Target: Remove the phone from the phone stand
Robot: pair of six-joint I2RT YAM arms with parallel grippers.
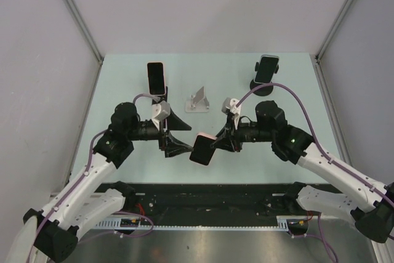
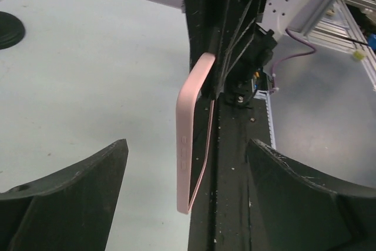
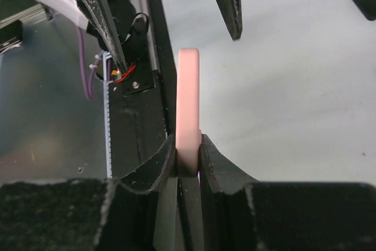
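Observation:
A phone in a pink case (image 1: 202,149) hangs above the table's near edge, held in my right gripper (image 1: 217,141). In the right wrist view my right gripper (image 3: 188,145) is shut on the phone's pink edge (image 3: 188,92). My left gripper (image 1: 184,135) is open just left of the phone. In the left wrist view the phone (image 2: 189,145) stands edge-on between the left gripper's spread fingers (image 2: 70,198), touching neither. The small silver phone stand (image 1: 197,100) sits empty at mid-table, behind both grippers.
A second pink-edged phone (image 1: 156,78) lies at the back left. A black mount (image 1: 266,72) with a phone on it stands at the back right. The black rail (image 1: 215,195) runs along the near edge, below the held phone.

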